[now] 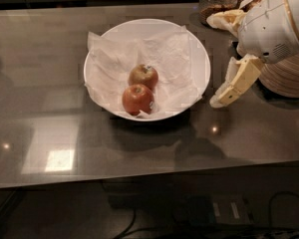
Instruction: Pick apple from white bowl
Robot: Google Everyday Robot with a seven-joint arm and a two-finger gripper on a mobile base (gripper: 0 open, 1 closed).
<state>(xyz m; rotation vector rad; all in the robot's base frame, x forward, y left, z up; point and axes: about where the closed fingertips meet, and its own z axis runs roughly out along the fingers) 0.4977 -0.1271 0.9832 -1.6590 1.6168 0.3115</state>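
A single camera looks down from above the table's point(50, 54) near edge, facing across it, fairly close; the tool point(218, 99) hangs right of the bowl point(139, 26).

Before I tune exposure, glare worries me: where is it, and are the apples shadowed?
Camera view: glare patch on the table front-left of the bowl; apple and redder apple evenly lit; gripper, right of the bowl, soft shadow beneath.
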